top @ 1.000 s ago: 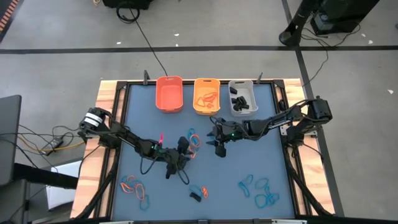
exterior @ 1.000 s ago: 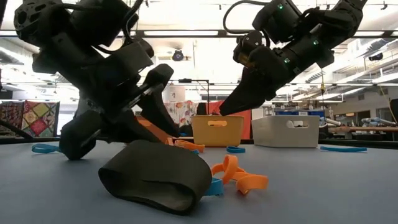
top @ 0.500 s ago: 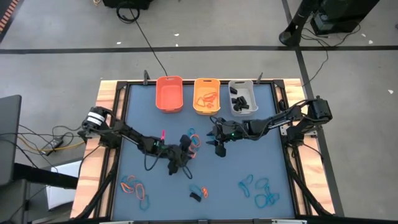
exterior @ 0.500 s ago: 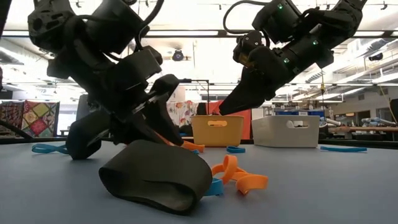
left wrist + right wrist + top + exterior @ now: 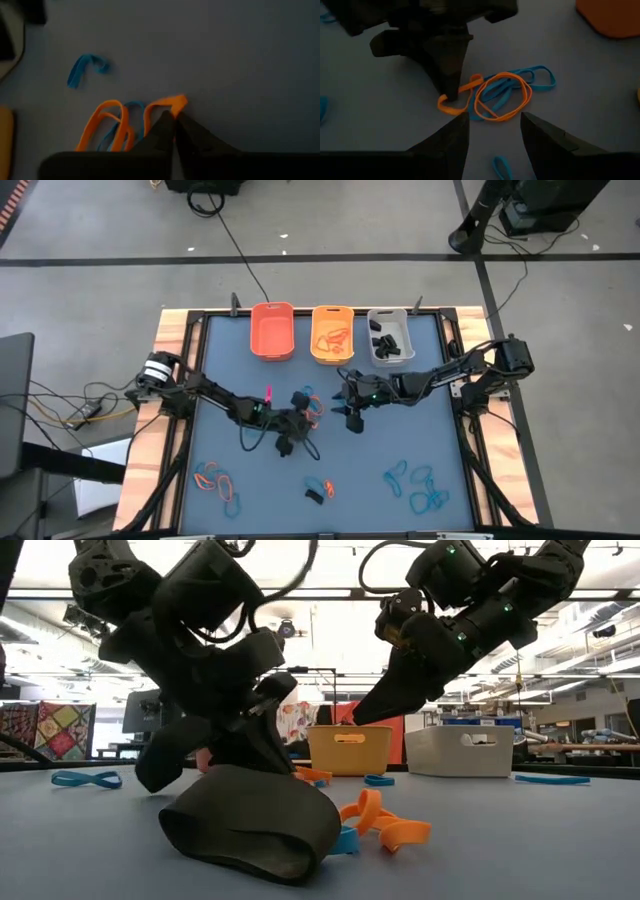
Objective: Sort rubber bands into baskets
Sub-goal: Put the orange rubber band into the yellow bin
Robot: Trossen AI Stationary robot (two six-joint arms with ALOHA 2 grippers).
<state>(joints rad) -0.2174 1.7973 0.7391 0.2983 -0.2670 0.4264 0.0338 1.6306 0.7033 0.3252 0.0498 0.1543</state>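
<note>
A small heap of orange and blue rubber bands (image 5: 502, 92) lies mid-table, also seen from above (image 5: 313, 406). My left gripper (image 5: 174, 119) stands at the heap's edge (image 5: 302, 413), shut on one orange band. My right gripper (image 5: 492, 127) hovers open just right of the heap (image 5: 352, 420), touching nothing. The orange basket (image 5: 271, 330), the yellow-orange basket (image 5: 331, 333) and the grey-white basket (image 5: 390, 337) stand in a row at the far edge. My left gripper pinches the bent end of an orange band (image 5: 175, 102) between its two fingertips (image 5: 451, 92). The fingers point down at it from above. The band's end (image 5: 445, 106) lies on the table with the rest of the heap.
More blue and orange bands lie near left (image 5: 218, 480) and blue ones near right (image 5: 420, 488). A black band (image 5: 250, 820) and orange bands (image 5: 385, 825) lie near the front edge. The yellow-orange basket holds orange bands and the grey-white one black bands.
My left gripper has moved a little toward the table's right and far side, onto the heap. There it has shut on the end of an orange band. The band stays on the table.
</note>
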